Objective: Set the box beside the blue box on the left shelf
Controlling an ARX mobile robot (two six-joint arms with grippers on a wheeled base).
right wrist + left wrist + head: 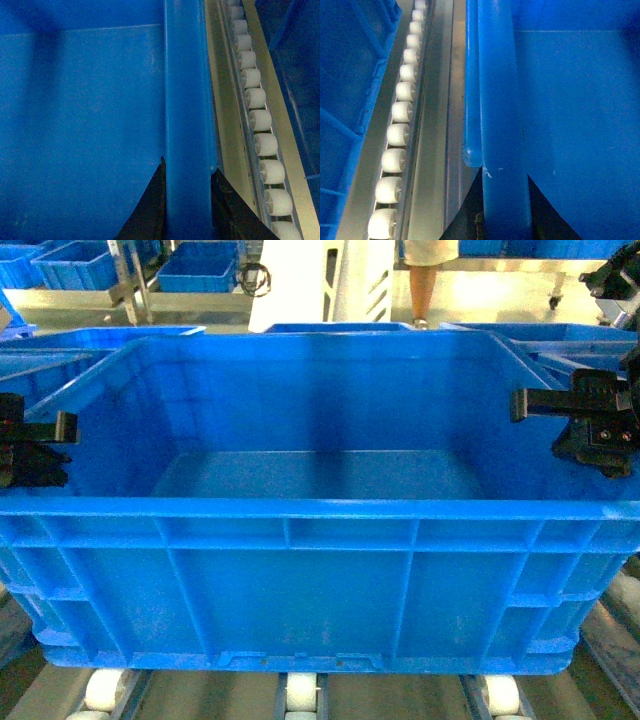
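Note:
The box [300, 570], a large bright blue open-top crate with ribbed walls, fills the head view and is empty. Its base is right at the white rollers of the left shelf [300, 695]; I cannot tell whether it rests on them. My left gripper [62, 440] is shut on the box's left rim [502, 100], its dark fingers on either side of the rim. My right gripper [545, 430] is shut on the right rim [187, 100] in the same way. Another blue box [350, 75] stands beyond a roller rail [400, 112], left of the held box.
A roller rail [260, 120] runs along the box's right side, with a further blue crate [295, 60] beyond it. More blue crates [195, 270] stand on the floor behind. A person's legs [422, 285] show at the back.

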